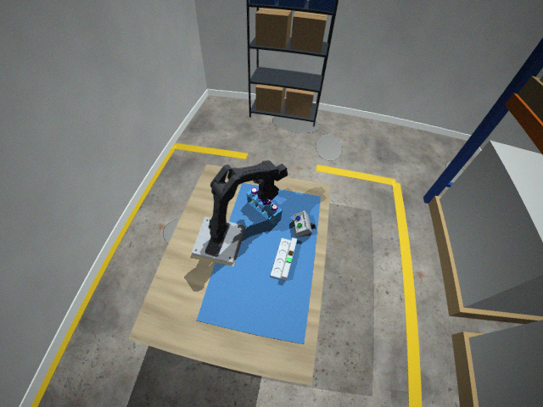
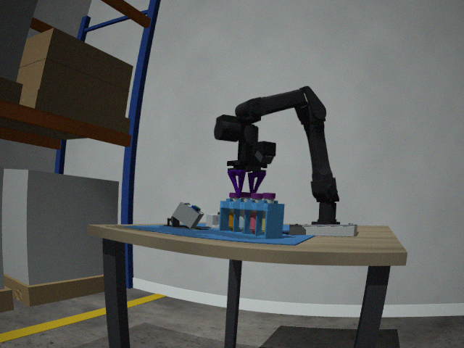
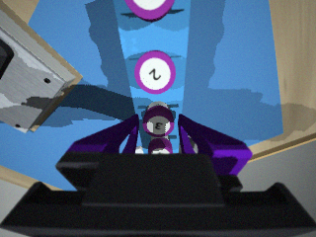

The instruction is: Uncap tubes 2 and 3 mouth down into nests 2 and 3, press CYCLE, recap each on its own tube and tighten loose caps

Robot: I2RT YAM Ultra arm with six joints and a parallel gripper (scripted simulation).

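Observation:
The decapping station (image 2: 275,220) holds four tubes with purple caps on: cap 1 (image 1: 254,191) (image 2: 268,196), cap 2 (image 2: 257,196) (image 3: 154,72), cap 3 (image 2: 246,194) (image 3: 158,124) and cap 4 (image 1: 274,206). My gripper (image 2: 246,193) (image 3: 158,118) points down over tube 3, partly open, its fingertips on either side of cap 3 with gaps visible in the wrist view. Small height differences between caps cannot be told. The cap tray (image 1: 273,275) shows empty nests. Its green lamp (image 1: 288,259) is lit; its amber lamp (image 1: 290,253) is dark.
The small desk (image 1: 304,230) (image 2: 185,215) with the blue CYCLE key (image 1: 298,218) and green READY key (image 1: 299,225) stands between station and tray, farther from the arm's base (image 1: 203,238). Caps 2 and 4 stand close beside the gripper's fingers.

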